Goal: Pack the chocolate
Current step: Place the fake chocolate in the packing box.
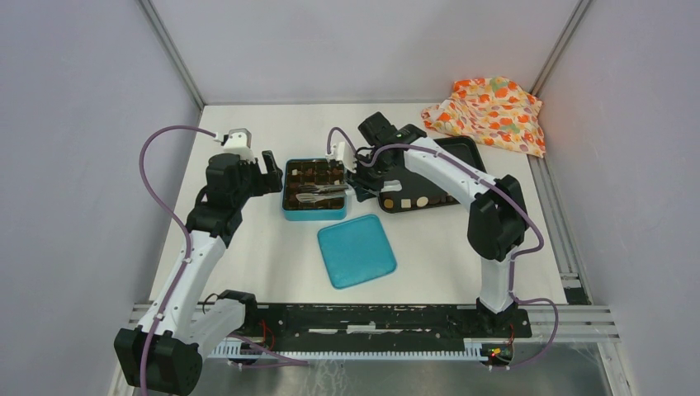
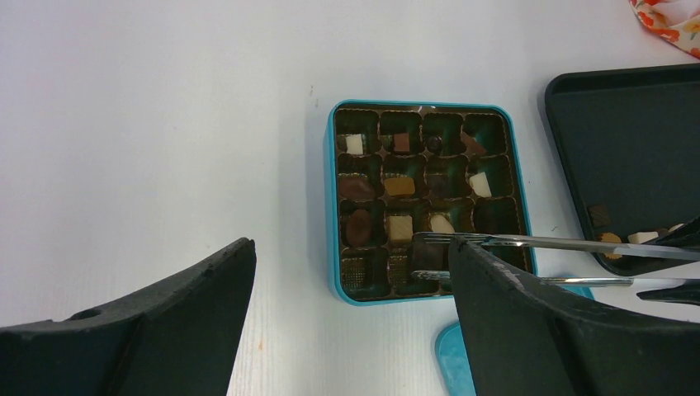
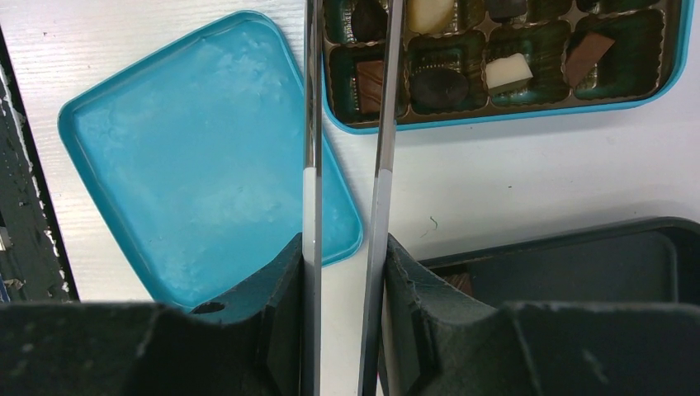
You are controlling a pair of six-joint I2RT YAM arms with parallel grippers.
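Note:
The chocolate fills most cells of an open blue box; a few more pieces lie in the black tray to its right. My right gripper is shut on metal tongs. The tongs' arms reach left over the box's near rows, slightly apart, and a brown piece shows between them in its cell. My left gripper hangs open just left of the box, holding nothing.
The blue lid lies upside down in front of the box. An orange flowery cloth is bunched at the far right corner. Frame rails run along the table's edges.

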